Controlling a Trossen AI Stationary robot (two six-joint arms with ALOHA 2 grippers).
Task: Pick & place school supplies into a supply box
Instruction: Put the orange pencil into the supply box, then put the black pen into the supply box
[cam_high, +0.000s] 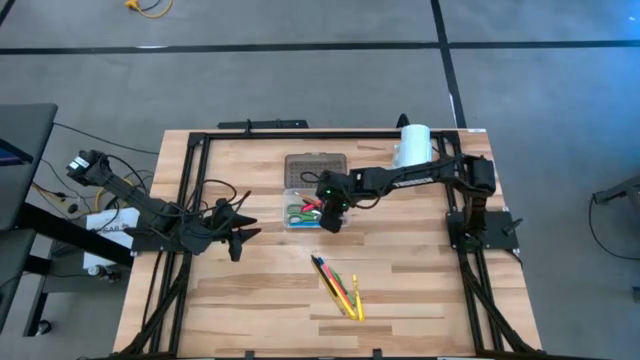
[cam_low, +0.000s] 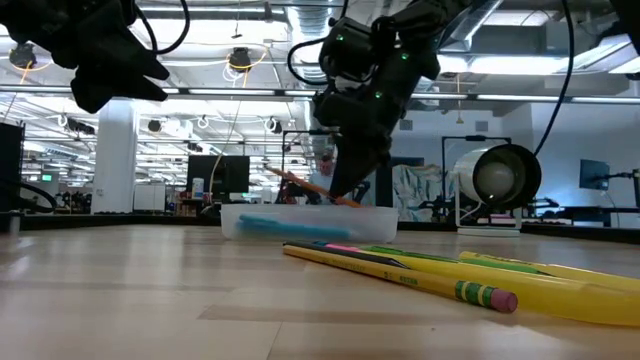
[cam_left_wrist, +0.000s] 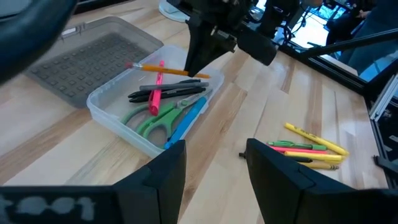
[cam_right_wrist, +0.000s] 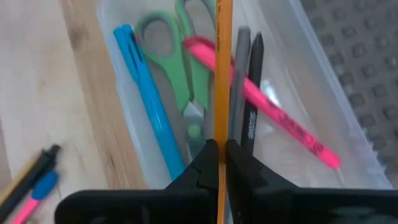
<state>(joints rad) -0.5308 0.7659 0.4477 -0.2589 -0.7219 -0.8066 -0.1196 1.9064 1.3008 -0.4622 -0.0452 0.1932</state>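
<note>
You're holding an orange pencil (cam_right_wrist: 222, 74) pinched in the right gripper (cam_right_wrist: 219, 152), slanting over the supply box (cam_high: 292, 224) near the table's (cam_high: 420, 290) middle, toward its far edge. Your left gripper (cam_left_wrist: 214, 165) is hovering with fingers parted near the left edge.

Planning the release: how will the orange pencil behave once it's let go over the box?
The orange pencil, pinched in the right tool, looks thin, stiff and light, so it should drop without bending. It would probably land across the pink highlighter and scissors in the supply box, and might roll slightly.

Orange pencil (cam_right_wrist: 222, 74) – over open box (cam_left_wrist: 106, 112)
</note>
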